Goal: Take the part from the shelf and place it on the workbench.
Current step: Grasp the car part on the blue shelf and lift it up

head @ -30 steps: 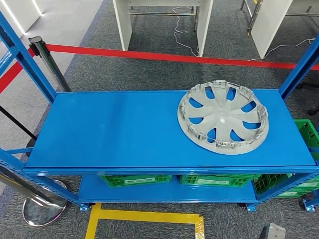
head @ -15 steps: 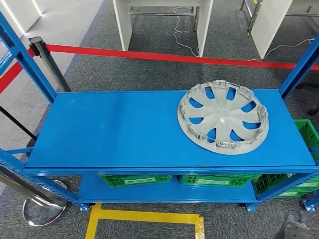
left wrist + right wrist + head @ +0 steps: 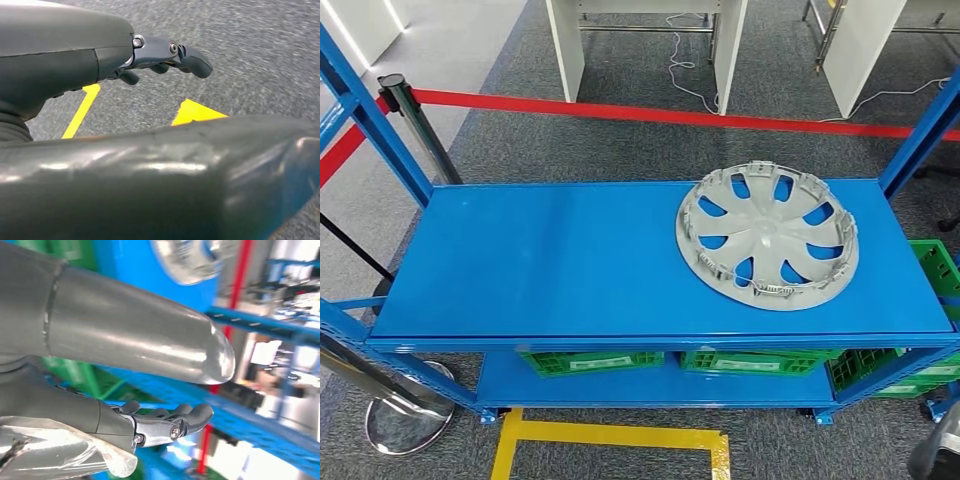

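Part (image 3: 767, 236) lies flat on the blue shelf (image 3: 546, 260); right hand (image 3: 937, 452) empty.

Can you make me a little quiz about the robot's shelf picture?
1. True or false: the grey wheel cover lies on the top shelf.
2. What colour are the crates underneath: A red, B green, C yellow?
3. Fill in: the right hand holds ____.

Key: 1 true. 2 B. 3 nothing; its fingers are apart, away from the cover.
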You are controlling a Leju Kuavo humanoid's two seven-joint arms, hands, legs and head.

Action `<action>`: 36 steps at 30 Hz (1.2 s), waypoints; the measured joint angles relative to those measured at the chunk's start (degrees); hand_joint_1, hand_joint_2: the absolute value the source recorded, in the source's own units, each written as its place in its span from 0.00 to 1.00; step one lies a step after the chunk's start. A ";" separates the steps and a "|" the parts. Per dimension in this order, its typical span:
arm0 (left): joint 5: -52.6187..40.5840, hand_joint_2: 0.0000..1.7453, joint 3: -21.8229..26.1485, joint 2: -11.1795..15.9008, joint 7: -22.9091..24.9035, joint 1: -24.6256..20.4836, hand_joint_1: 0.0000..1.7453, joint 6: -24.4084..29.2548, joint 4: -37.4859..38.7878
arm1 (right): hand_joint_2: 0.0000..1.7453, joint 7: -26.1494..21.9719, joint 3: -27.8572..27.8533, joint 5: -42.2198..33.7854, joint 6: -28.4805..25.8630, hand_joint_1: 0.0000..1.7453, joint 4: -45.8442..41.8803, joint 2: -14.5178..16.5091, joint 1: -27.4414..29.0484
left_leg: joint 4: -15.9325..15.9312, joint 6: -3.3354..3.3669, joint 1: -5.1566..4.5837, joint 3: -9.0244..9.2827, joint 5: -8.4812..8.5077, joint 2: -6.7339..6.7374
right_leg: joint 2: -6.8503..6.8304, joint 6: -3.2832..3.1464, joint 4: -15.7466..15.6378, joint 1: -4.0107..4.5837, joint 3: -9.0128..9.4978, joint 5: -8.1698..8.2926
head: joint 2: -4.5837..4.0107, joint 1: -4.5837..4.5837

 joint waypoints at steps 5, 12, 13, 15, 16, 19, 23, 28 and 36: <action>-1.29 0.00 -0.12 -0.01 -1.84 -0.06 0.00 -0.87 0.23 | 0.00 1.71 4.02 0.71 0.02 0.00 -2.68 -2.59 0.07 | 0.00 0.00 0.00 -0.01 0.00 0.00 | 0.02 0.00 0.00 0.00 0.05 0.00 | 0.00 0.00; -0.97 0.00 -0.16 0.09 -5.18 -0.26 0.00 -4.56 0.46 | 0.00 10.07 12.84 3.42 3.77 0.00 -1.67 -11.64 -2.57 | 0.00 0.00 -0.02 -0.02 0.00 0.02 | 0.03 0.02 0.00 -0.01 0.03 0.01 | 0.00 -0.01; -0.98 0.00 -0.16 0.10 -5.31 -0.33 0.00 -4.94 0.50 | 0.00 10.81 14.19 3.68 4.24 0.00 -1.08 -13.01 -3.18 | 0.01 0.01 -0.02 -0.02 0.01 0.02 | 0.00 0.02 0.00 -0.02 0.03 0.02 | 0.00 0.00; -1.01 0.00 -0.17 0.14 -5.34 -0.41 0.00 -5.10 0.53 | 0.00 11.48 16.06 3.89 4.56 0.00 -0.20 -15.07 -4.07 | 0.02 0.04 -0.02 -0.02 0.02 0.00 | -0.07 0.03 0.00 -0.02 0.04 0.02 | 0.00 0.00; -1.01 0.00 -0.17 0.17 -5.34 -0.41 0.00 -5.10 0.54 | 0.00 11.61 16.66 3.93 4.60 0.00 0.11 -15.84 -4.34 | 0.02 0.04 -0.02 -0.02 0.03 -0.01 | -0.08 0.03 0.00 -0.02 0.04 0.02 | 0.00 0.00; -1.07 0.00 -0.18 0.25 -5.45 -0.41 0.00 -5.27 0.55 | 0.00 11.82 17.90 3.97 4.72 0.00 0.88 -17.44 -4.71 | 0.02 0.04 -0.01 -0.03 0.02 0.00 | -0.05 0.03 0.00 -0.02 0.04 0.02 | 0.00 -0.01; -2.25 0.00 -0.42 0.42 -6.32 -0.44 0.00 -6.80 0.66 | 0.00 14.05 19.81 4.98 5.84 0.00 2.16 -19.61 -6.03 | 0.01 0.04 -0.01 -0.05 0.02 0.01 | -0.01 0.03 0.01 -0.01 0.02 0.02 | 0.00 -0.01; -3.87 0.00 -1.58 0.82 -6.99 -0.56 0.00 -8.11 0.86 | 0.00 17.48 22.72 7.78 7.27 0.00 5.35 -23.05 -10.58 | 0.02 0.04 -0.01 -0.04 0.03 0.03 | 0.01 0.04 0.02 -0.01 0.03 0.04 | 0.00 0.01; -4.52 0.00 -2.42 1.19 -7.31 -0.57 0.00 -8.41 1.13 | 1.00 18.89 24.87 9.07 7.61 0.00 7.88 -25.84 -13.72 | 0.05 0.05 -0.02 -0.06 0.03 0.02 | 0.00 0.06 0.02 -0.02 0.02 0.06 | 0.00 -0.01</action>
